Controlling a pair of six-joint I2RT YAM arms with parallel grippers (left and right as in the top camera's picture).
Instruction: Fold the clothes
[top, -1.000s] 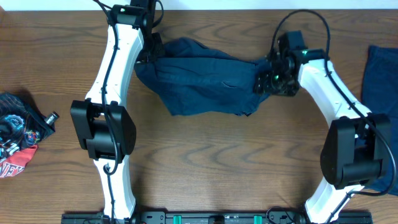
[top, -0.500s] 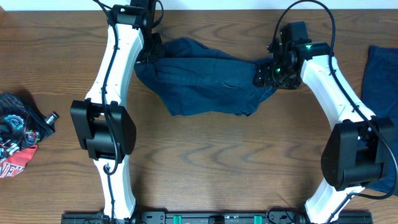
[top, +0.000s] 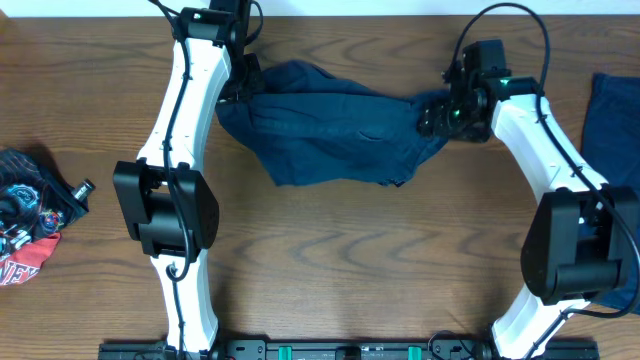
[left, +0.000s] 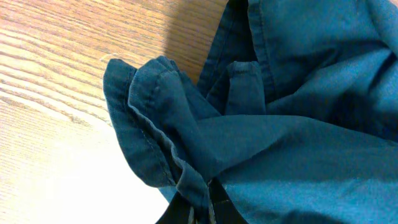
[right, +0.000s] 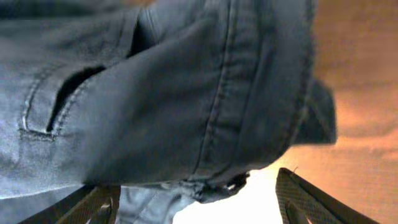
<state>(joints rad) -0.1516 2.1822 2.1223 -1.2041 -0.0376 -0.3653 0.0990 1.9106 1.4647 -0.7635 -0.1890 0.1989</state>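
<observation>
Navy shorts (top: 330, 135) are lying bunched across the far middle of the worktop (top: 330, 260). I am pinching one end in the closed jaws of the left gripper (top: 238, 88). I am holding the right gripper's (top: 432, 118) jaws spread wide about the opposite end, nearer the worktop's right edge.

A brown wooden table (top: 330, 260) with a marked grain is seen across the whole overhead view. At its left edge a crumpled printed cloth (top: 25, 215) is laid, black with teal and red patches and some pale lettering, partly cut off by the frame. Just beside its upper right corner a small black object (top: 80, 190) with a pale tip is found; what it is cannot be told. A white strip (top: 80, 6) is seen along the far edge.
</observation>
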